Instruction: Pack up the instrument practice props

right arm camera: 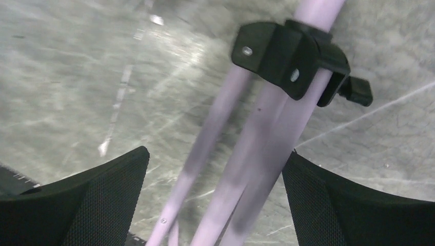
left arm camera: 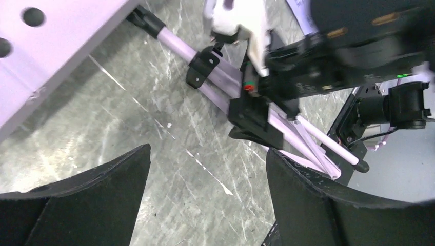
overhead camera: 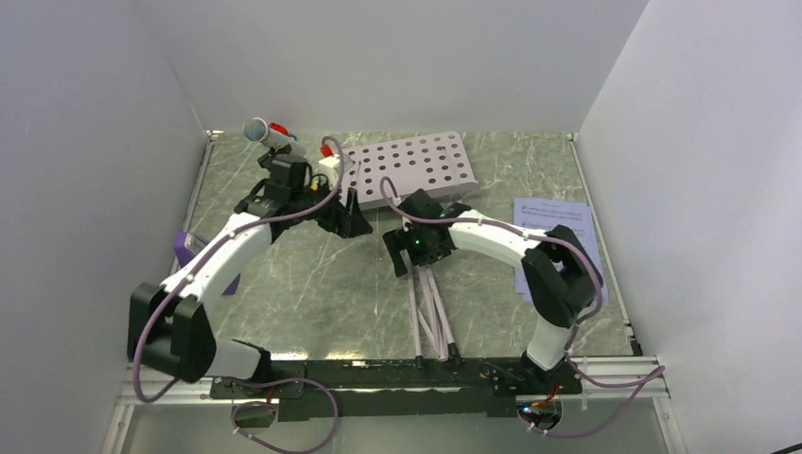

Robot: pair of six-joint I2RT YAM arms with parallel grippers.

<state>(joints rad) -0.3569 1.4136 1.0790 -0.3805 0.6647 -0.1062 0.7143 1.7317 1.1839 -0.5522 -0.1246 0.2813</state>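
Observation:
The grey perforated music stand lies flat on the table, its plate [overhead camera: 407, 163] at the back and its folded tripod legs [overhead camera: 430, 317] running toward me. My right gripper [overhead camera: 409, 253] hangs open over the legs. In the right wrist view the pale legs [right arm camera: 256, 169] pass between its fingers [right arm camera: 215, 169], just below a black collar [right arm camera: 292, 61], with a gap on the left side. My left gripper [overhead camera: 345, 218] is open over bare table [left arm camera: 208, 174], beside the stand's pole [left arm camera: 174, 46] and plate [left arm camera: 51, 61]. Pale blue-purple sheet-music pages [overhead camera: 558, 241] lie at the right. The silver microphone [overhead camera: 270, 135] stands back left.
The purple metronome [overhead camera: 184, 248] shows partly behind my left arm at the left wall. A small red-orange thing [overhead camera: 278, 128] sits behind the microphone. White walls close in the table on three sides. The black base rail [overhead camera: 378, 374] runs along the near edge.

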